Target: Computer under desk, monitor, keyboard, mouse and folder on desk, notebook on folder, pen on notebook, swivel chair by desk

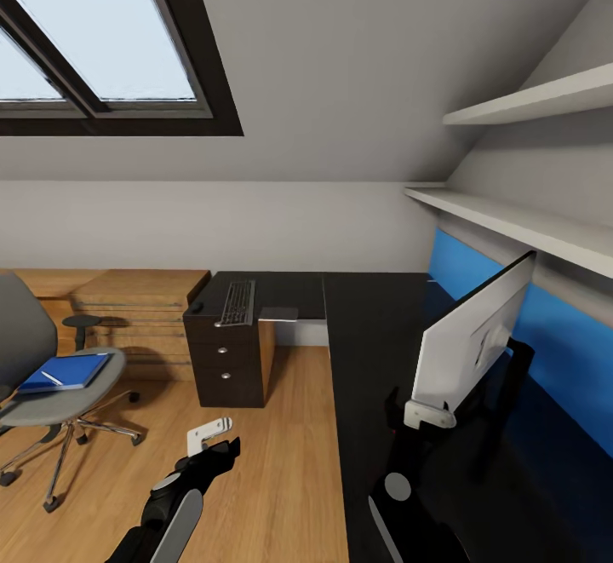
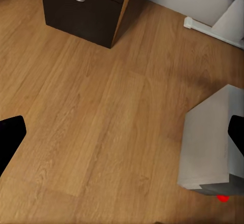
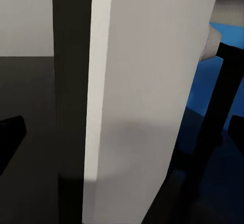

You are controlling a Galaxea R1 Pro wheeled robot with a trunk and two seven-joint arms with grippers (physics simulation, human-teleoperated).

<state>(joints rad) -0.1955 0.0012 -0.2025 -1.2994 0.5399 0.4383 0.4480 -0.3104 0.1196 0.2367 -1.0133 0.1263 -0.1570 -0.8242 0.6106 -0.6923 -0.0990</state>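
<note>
The monitor point(image 1: 477, 337) stands on the black desk point(image 1: 375, 359) with its silver-white back toward me. My right gripper point(image 1: 430, 414) is at its lower near corner. In the right wrist view the monitor's edge point(image 3: 147, 97) lies between my right gripper's point(image 3: 122, 132) wide-spread fingers. The keyboard point(image 1: 237, 301) rests on the desk's drawer end, with a small dark mouse point(image 1: 197, 307) beside it. A blue folder point(image 1: 66, 371) with the white pen point(image 1: 51, 378) on it lies on the swivel chair point(image 1: 60, 401). My left gripper point(image 1: 211, 437) hangs open over the floor, close to the grey computer point(image 2: 211, 142).
A light wooden drawer chest point(image 1: 140, 307) stands behind the chair against the wall. The black drawer unit point(image 1: 226, 359) sits under the desk's left end. Two wall shelves point(image 1: 511, 222) overhang the desk at right. Wooden floor point(image 1: 281, 461) stretches between chair and desk.
</note>
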